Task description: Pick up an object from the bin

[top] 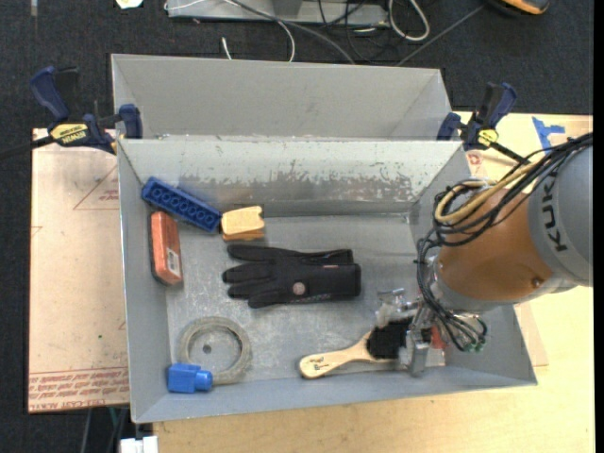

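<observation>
My gripper (pixel 408 333) is low in the bin's front right corner, right over the black bristle head of a wooden-handled brush (pixel 332 360). The brush lies along the front wall with its pale handle pointing left. Its head is partly hidden by the gripper's metal parts. A black glove (pixel 294 277) lies flat in the middle of the bin, left of the gripper, fingers pointing left.
Along the back left lie a blue toothed bar (pixel 180 205) and a tan block (pixel 243 222). An orange-red flat block (pixel 165 247) rests by the left wall. A clear tape roll (pixel 216 347) and a small blue cap-like piece (pixel 189 377) sit at the front left.
</observation>
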You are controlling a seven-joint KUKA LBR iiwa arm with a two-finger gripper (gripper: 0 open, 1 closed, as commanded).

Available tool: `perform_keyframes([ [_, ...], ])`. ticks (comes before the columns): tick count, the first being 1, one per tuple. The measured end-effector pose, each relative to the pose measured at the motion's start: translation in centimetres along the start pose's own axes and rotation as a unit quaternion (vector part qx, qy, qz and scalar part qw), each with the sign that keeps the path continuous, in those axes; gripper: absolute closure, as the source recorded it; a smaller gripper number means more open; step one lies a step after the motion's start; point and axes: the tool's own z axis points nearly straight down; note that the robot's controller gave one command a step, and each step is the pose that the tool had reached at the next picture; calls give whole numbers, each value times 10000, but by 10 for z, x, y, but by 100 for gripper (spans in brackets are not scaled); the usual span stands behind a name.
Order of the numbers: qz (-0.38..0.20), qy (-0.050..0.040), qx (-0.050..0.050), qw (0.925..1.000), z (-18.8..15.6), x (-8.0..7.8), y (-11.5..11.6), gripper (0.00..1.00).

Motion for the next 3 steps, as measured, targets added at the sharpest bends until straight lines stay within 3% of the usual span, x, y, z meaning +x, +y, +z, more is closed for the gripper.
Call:
perform_keyframes([
  [1,-5,-1,0,10000,0,0,0,100],
  [3,0,55,-25,10000,-73,1,2,100],
])
